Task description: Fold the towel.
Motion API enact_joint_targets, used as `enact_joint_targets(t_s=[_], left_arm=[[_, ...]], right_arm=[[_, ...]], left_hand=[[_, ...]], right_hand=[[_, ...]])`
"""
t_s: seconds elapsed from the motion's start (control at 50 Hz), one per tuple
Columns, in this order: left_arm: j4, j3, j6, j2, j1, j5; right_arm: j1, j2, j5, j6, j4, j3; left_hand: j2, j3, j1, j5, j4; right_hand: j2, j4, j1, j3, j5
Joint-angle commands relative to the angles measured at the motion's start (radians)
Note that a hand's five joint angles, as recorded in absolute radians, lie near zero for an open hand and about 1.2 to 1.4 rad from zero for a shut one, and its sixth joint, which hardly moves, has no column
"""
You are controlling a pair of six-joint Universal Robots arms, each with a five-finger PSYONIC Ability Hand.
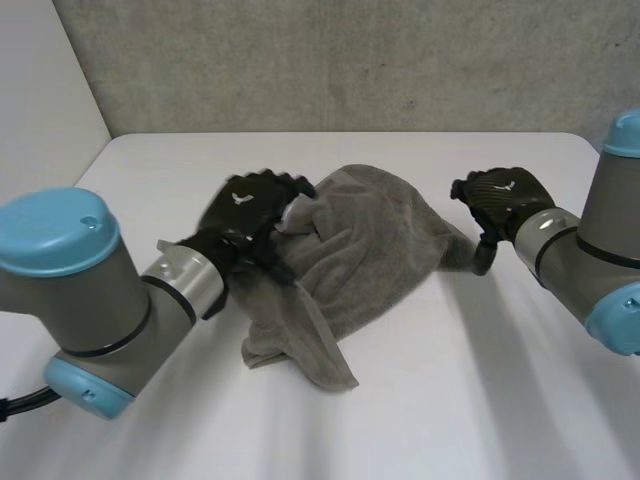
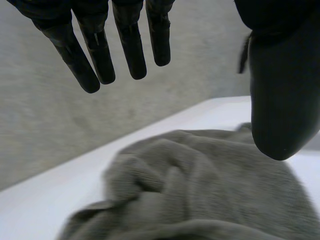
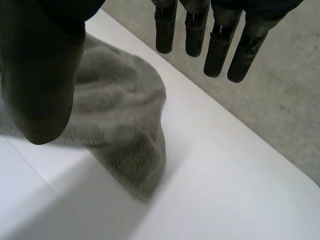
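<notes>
Grey towel (image 1: 370, 240) lies crumpled mid-bench. Its far edge is rounded and humped, its right corner tapers to a point, and a loose flap trails off the near-left edge. Left hand (image 1: 250, 210) is over the towel's left part, fingers (image 2: 130, 50) straight and spread from the thumb, gripping nothing; can't tell if it touches the cloth. Right hand (image 1: 500, 198) is just right of the right corner, fingers (image 3: 217, 50) straight, thumb wide, holding nothing. Open white bench (image 1: 480, 400) lies near and right of the towel, plus a strip on the far side up to the grey wall (image 1: 350, 60).
</notes>
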Motion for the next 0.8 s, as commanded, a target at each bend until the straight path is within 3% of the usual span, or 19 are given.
enact_joint_targets(t_s=[0.02,0.18,0.46,0.52,0.56,0.68,0.8], left_arm=[[-0.137,0.131,0.118,-0.158,-0.041,0.039],[-0.243,0.239,0.325,-0.266,-0.095,0.015],[-0.341,0.253,0.499,-0.287,-0.113,-0.022],[-0.357,0.265,0.550,-0.306,-0.113,-0.063],[-0.363,0.277,0.580,-0.312,-0.115,-0.118],[-0.354,0.270,0.586,-0.296,-0.115,-0.177],[-0.283,0.248,0.583,-0.255,-0.115,-0.215]], right_arm=[[-0.058,0.060,-0.013,-0.005,-0.039,0.013],[-0.052,0.092,-0.010,-0.048,-0.047,0.016],[-0.049,0.107,-0.012,-0.066,-0.058,0.024],[-0.049,0.109,-0.012,-0.065,-0.059,0.026],[-0.049,0.109,-0.012,-0.065,-0.063,0.026],[-0.051,0.123,-0.010,-0.065,-0.070,0.026],[-0.049,0.163,-0.010,-0.065,-0.089,0.018]], left_hand=[[-0.087,-0.067,-0.079,-0.224,-0.084],[0.016,0.035,0.024,-0.121,0.018],[0.116,0.135,0.124,-0.021,0.118],[0.248,0.267,0.256,0.111,0.250],[0.482,0.501,0.490,0.345,0.484],[0.544,0.564,0.552,0.407,0.547],[0.911,0.931,0.919,0.774,0.914]], right_hand=[[-0.080,-0.065,-0.057,-0.078,-0.027],[-0.077,-0.062,-0.054,-0.076,-0.024],[-0.077,-0.062,-0.054,-0.076,-0.024],[-0.071,-0.056,-0.049,-0.070,-0.018],[-0.071,-0.056,-0.049,-0.070,-0.018],[-0.059,-0.044,-0.037,-0.058,-0.006],[-0.013,0.002,0.010,-0.011,0.041]])
